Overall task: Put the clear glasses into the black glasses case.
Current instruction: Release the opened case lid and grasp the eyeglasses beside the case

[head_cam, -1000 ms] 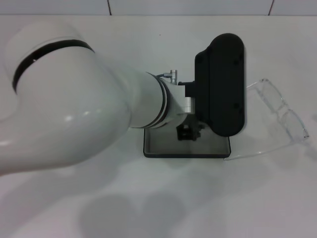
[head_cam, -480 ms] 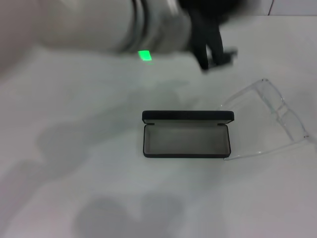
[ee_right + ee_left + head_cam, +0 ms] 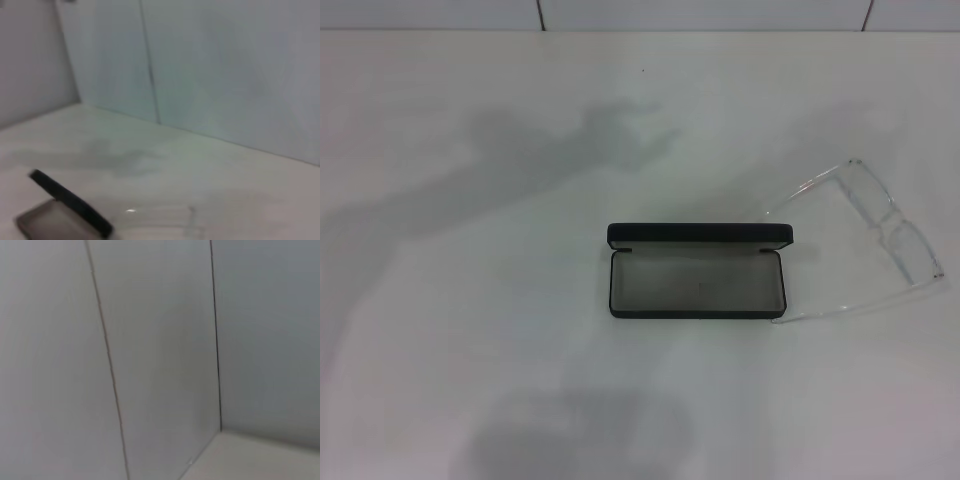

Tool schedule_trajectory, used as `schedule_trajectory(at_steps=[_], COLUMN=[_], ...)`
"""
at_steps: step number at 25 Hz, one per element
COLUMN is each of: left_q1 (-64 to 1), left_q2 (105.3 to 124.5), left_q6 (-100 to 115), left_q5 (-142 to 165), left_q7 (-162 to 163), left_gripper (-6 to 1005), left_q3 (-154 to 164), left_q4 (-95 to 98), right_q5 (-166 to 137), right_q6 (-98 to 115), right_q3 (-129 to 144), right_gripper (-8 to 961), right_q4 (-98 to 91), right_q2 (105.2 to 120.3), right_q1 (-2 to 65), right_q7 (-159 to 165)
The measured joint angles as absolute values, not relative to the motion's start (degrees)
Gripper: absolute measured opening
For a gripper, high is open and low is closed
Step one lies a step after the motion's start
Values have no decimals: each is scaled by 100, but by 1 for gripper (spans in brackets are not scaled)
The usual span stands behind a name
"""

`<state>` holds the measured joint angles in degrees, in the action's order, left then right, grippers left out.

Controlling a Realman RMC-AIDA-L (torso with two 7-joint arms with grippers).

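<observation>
Slim rectangular black glasses case (image 3: 698, 272), grey-lined, lid open and upright, at mid white bench (image 3: 470, 330). Fully transparent plastic clear glasses (image 3: 880, 235) on bench just right of case, arms unfolded, near arm's tip by case's front right corner. We see left claw only by its shadow on bench, right claw in no view; grip state: left part open, right cannot tell. Right wrist view shows case (image 3: 70, 202) obliquely from above.
</observation>
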<state>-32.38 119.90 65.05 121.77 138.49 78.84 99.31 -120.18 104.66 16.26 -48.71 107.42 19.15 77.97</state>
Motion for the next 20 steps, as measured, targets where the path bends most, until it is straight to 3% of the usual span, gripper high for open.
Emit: schedule_trajectory(at_steps=[6, 12, 20], left_q1=[-2994, -2807, -2846], left_q2=[11985, 11962, 11938], left_q6=[6507, 6859, 7988], left_q5=[10672, 10152, 9806], left_q7=[13186, 12477, 11563], left_gripper=[527, 524, 518], left_q3=[7270, 7096, 6641], left_q4=[9357, 8914, 8162], right_q5=[-12297, -12674, -13155], right_q6=[10132, 9996, 10254], right_q3=[1766, 2808, 3835], right_gripper=[750, 751, 751], right_q4=[-5105, -6276, -6789], right_q2=[10696, 10746, 10781], right_q1=[2258, 2529, 3464], right_q7=[8420, 10694, 12719])
